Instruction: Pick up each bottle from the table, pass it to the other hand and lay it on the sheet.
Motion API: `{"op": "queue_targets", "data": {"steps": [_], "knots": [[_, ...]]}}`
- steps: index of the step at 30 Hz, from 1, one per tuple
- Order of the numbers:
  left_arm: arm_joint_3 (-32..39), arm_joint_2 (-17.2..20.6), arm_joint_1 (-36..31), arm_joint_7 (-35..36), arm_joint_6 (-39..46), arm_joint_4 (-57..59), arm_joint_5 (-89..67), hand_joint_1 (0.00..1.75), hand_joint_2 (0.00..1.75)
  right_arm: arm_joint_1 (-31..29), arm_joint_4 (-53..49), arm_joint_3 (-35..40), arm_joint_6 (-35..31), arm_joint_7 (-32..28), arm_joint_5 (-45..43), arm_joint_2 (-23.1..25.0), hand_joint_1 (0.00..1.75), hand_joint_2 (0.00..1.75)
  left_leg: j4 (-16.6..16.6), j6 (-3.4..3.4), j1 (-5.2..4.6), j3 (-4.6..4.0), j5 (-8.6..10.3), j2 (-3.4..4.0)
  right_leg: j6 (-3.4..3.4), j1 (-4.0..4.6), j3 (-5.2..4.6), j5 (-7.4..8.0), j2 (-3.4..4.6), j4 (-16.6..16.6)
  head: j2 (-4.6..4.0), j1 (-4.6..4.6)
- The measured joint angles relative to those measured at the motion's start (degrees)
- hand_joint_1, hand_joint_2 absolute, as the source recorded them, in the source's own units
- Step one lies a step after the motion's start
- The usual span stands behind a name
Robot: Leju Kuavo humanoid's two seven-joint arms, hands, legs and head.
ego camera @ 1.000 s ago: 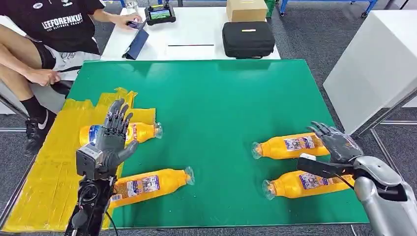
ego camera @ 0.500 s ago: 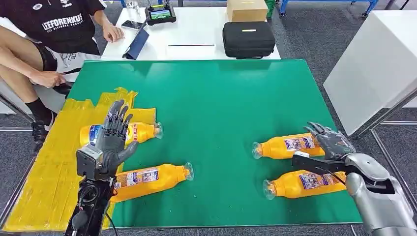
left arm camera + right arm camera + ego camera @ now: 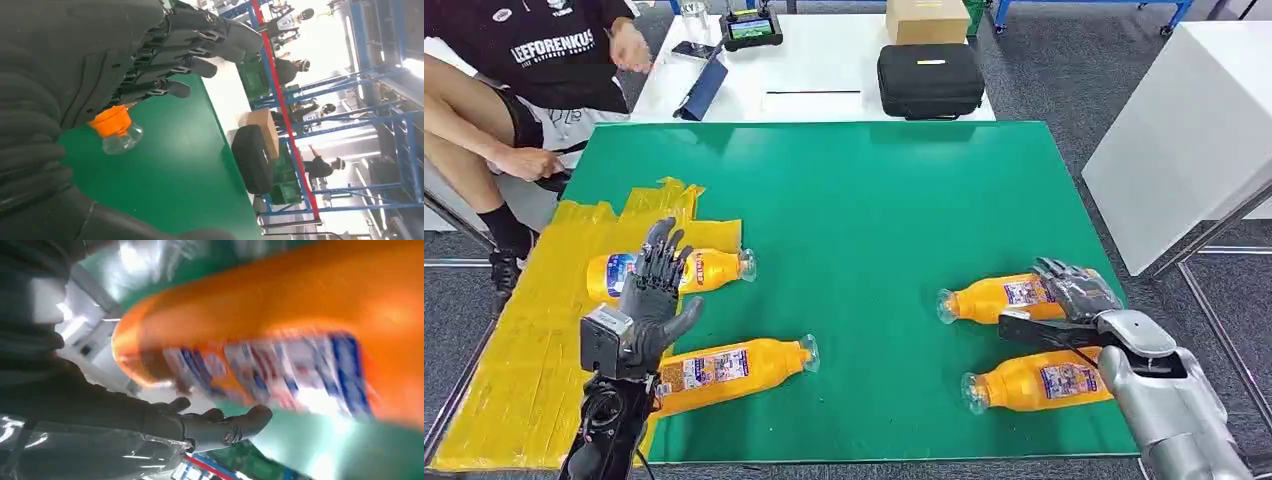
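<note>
Bottles of orange drink lie on their sides on the green counter (image 3: 874, 200), four in all. Two lie at the left: the far-left bottle (image 3: 714, 268) rests on the yellow sheet (image 3: 524, 340), and the near-left bottle (image 3: 744, 368) lies with its base on the sheet's edge and its neck out on the green. Two lie at the right, well apart from the sheet: the far-right bottle (image 3: 994, 297) and the near-right bottle (image 3: 1034, 382), both with their necks pointing left. The left hand (image 3: 656, 290) stands upright above the sheet with its fingers spread, holding nothing, in front of the far-left bottle. The right hand (image 3: 1076, 292) reaches over the label end of the far-right bottle; its fingers are apart, and whether they touch the bottle I cannot tell. Beyond the counter stand a white table (image 3: 824, 70) with a black case (image 3: 929, 80) and a cardboard box (image 3: 926, 20), and a seated person (image 3: 514, 80) at the left.
</note>
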Motion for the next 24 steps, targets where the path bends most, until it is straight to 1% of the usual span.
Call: {"op": "queue_targets", "data": {"steps": [5,8,11,14,15,16,17,18,19,24], "knots": [[0.02,0.00,0.04,0.53,0.66,-0.02,0.50,0.00,1.75,-4.31,6.88,1.29,1.23,0.33,0.99,0.83,0.00,1.75,0.00,0.00,0.00,0.05,0.00,0.02,0.00,0.01,0.01,0.00,0.01,-0.01,0.00,0.00],[0.09,0.02,0.04,0.77,1.03,0.00,0.59,0.00,1.75,-7.00,10.85,2.16,3.38,0.81,1.10,1.16,0.00,1.75,0.00,0.00,0.01,0.10,0.00,0.05,0.00,0.01,0.05,0.00,0.01,0.00,0.00,0.00],[0.20,0.02,0.03,1.16,1.29,0.00,0.64,0.00,1.75,-9.58,14.30,3.39,5.16,1.49,1.34,1.57,0.00,1.75,0.00,0.00,0.01,0.23,0.00,0.09,0.00,0.02,0.15,0.00,0.04,-0.01,0.00,-0.02],[0.33,0.04,0.04,1.20,1.53,0.00,0.64,0.00,1.75,-11.10,16.45,4.00,5.42,1.88,1.40,1.88,0.00,1.75,0.00,0.00,0.00,0.34,0.00,0.01,0.00,0.04,0.30,0.00,0.01,-0.02,0.00,0.00],[0.42,0.04,0.03,1.25,1.55,0.00,0.68,0.00,1.75,-11.54,17.21,4.40,5.53,2.06,1.45,1.99,0.10,1.75,0.00,0.00,0.00,0.36,0.00,0.02,0.00,0.04,0.32,0.00,0.02,-0.02,0.00,0.00],[0.44,0.04,0.04,1.31,1.57,0.00,0.72,0.00,1.75,-11.85,17.69,4.57,5.71,2.25,1.53,2.12,0.35,1.75,0.00,0.00,0.00,0.38,0.00,0.02,0.00,0.04,0.35,0.00,0.02,-0.02,0.00,0.00],[0.44,0.04,0.05,1.36,1.66,0.00,0.72,0.00,1.75,-12.16,18.19,4.68,5.68,2.45,1.62,2.25,0.91,1.75,0.00,0.00,0.00,0.41,0.00,0.02,0.00,0.03,0.38,0.00,0.02,-0.02,0.00,0.00],[0.48,0.04,0.07,1.40,1.68,0.00,0.72,0.00,1.75,-12.37,18.69,4.79,5.05,2.84,1.88,2.40,1.52,1.75,0.00,0.01,0.00,0.44,0.00,0.02,0.00,0.03,0.42,0.00,0.02,-0.03,0.00,0.00],[0.57,0.04,0.16,1.47,1.70,0.00,0.72,0.00,1.75,-12.43,18.98,4.90,4.13,3.17,2.10,2.56,1.73,1.75,0.00,0.01,0.00,0.48,0.00,0.02,0.00,0.03,0.47,0.00,0.02,-0.03,0.00,0.00],[0.70,0.04,1.19,1.55,1.88,-0.28,0.70,0.00,1.75,-12.12,19.99,6.25,-3.42,5.49,4.16,3.28,1.75,1.75,0.00,0.02,-0.03,0.53,-0.01,0.03,0.00,0.01,0.53,0.00,0.02,-0.04,0.00,0.00]]}}
